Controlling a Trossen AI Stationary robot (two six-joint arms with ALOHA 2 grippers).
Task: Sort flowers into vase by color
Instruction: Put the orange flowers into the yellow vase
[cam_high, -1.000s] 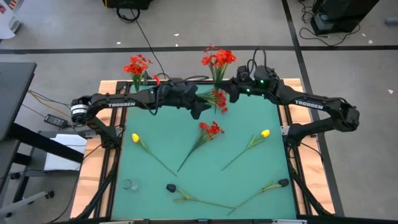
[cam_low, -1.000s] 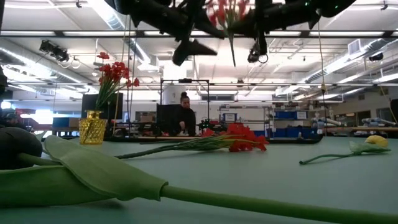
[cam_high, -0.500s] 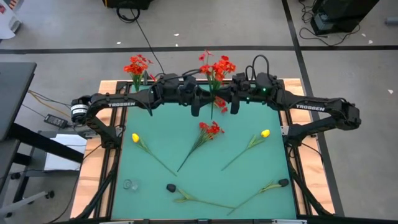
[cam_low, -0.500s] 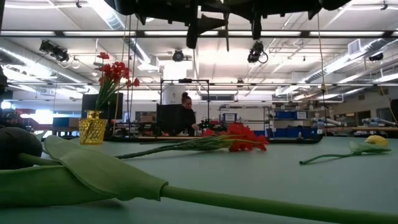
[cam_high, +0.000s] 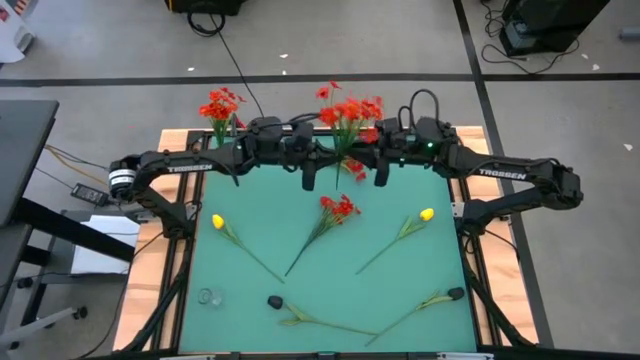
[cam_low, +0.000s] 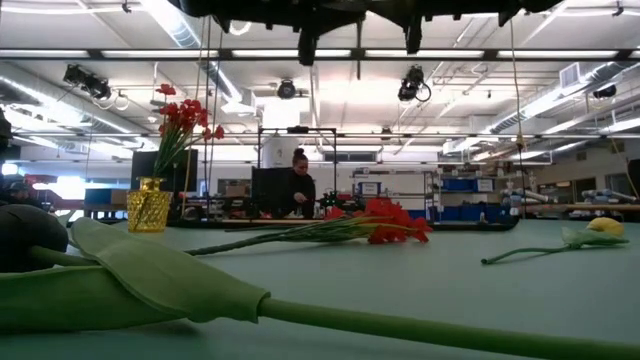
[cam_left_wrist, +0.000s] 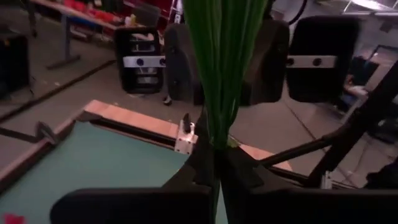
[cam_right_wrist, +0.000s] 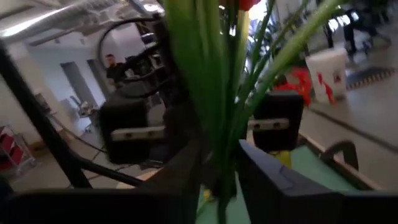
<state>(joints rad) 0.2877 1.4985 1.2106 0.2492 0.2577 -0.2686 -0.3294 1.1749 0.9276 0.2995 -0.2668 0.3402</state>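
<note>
Red flower spray (cam_high: 345, 115) midair over desk (cam_high: 250, 290) far edge, right of yellow vase (cam_low: 148, 205). Left tool (cam_high: 310, 180) clamped on stems; right tool (cam_high: 381, 176) loosening, jaws part-open. Light, floppy, top-heavy; grip bundled stems low.

Both arms were dark, nearly black, built of jointed tubular links, and each carried white "TROSSEN" lettering along its forearm. The left arm had a pale silver-grey ring at the joint near its base. A small green light glowed on the right arm's wrist housing, and a black cable looped above it. The left hand (cam_high: 310, 172) and the right hand (cam_high: 380, 168) each ended in two flat, dark fingers (cam_left_wrist: 134, 205) of matte finish.
</note>
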